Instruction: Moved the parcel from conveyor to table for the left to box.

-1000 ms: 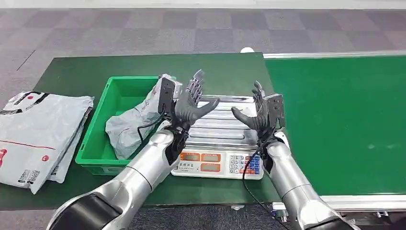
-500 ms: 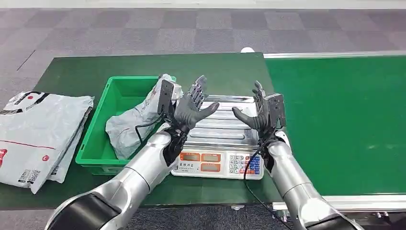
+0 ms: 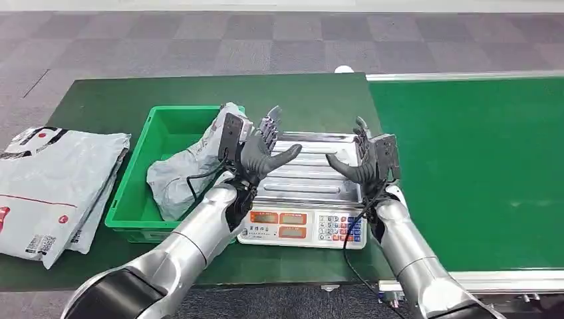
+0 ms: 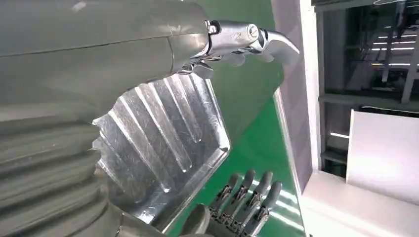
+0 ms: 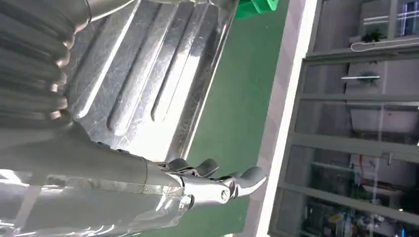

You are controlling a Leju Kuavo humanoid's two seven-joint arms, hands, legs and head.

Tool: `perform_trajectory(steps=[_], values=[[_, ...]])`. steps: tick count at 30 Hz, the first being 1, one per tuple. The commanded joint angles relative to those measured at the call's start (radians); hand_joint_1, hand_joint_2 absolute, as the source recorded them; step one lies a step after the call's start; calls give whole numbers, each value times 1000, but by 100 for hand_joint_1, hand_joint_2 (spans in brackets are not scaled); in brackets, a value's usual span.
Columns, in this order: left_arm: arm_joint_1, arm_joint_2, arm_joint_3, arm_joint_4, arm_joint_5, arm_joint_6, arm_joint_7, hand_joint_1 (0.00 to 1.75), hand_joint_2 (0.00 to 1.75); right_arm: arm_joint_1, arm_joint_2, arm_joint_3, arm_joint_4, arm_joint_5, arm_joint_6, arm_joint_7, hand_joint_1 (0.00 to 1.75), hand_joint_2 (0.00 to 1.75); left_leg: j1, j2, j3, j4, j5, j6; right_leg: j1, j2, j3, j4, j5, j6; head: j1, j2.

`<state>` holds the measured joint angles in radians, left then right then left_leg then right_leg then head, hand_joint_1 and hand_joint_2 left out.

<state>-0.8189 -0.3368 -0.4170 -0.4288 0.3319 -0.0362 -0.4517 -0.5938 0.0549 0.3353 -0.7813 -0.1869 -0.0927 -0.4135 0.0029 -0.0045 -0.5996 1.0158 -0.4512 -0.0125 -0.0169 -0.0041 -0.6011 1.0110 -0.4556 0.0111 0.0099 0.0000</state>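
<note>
Green covers much of the head view: the table mat [image 3: 133,93], the conveyor belt [image 3: 479,166] to its right, and the plastic crate [image 3: 136,199] where a crumpled grey parcel [image 3: 183,173] lies against the crate's right wall. Just right of the crate sits a weighing scale [image 3: 306,193] with a ribbed steel tray. The left hand [image 3: 263,149] and the right hand [image 3: 362,163] hover above that tray, palms facing each other, fingers spread and holding nothing. A stack of flat grey mail bags [image 3: 53,186] lies at the table's left end.

From the left wrist, the steel tray [image 4: 163,143] shows beneath the left hand's thumb [image 4: 247,37], with the right hand's dark fingers [image 4: 247,197] beyond.

From the right wrist, the tray [image 5: 148,74] lies under the right hand's extended thumb [image 5: 217,187].
</note>
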Motion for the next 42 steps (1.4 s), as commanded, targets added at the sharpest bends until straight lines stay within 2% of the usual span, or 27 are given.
perform_trajectory(steps=[1, 20, 29, 42], values=[[-29, 24, 3, 45, 5, 19, 1, 0, 175, -64, -28, 48, 62, -18, 8, 6, 0, 175, 0, 2, 2, -1, 0, 0, 1, 2, 2, -2, 1, -1, 0, 0], [-23, 30, 4, 45, 3, 18, -8, 0, 175, -84, -29, 56, 81, -32, 12, -4, 0, 175, 0, 2, 2, -1, 0, 0, 1, 2, 2, -2, 1, -1, 0, 0], [-15, 22, -8, 43, -17, 28, -16, 0, 175, -47, -49, 70, 52, -55, -3, -17, 0, 175, 1, 1, 3, -2, 0, 0, 1, 1, 4, -4, 1, -1, 0, 0], [-17, 20, -10, 44, -23, 30, -14, 0, 175, -59, -52, 82, 66, -68, -4, -15, 0, 175, 0, 1, 1, -1, 0, 0, 0, 1, 1, -1, 0, -1, 0, 0]])
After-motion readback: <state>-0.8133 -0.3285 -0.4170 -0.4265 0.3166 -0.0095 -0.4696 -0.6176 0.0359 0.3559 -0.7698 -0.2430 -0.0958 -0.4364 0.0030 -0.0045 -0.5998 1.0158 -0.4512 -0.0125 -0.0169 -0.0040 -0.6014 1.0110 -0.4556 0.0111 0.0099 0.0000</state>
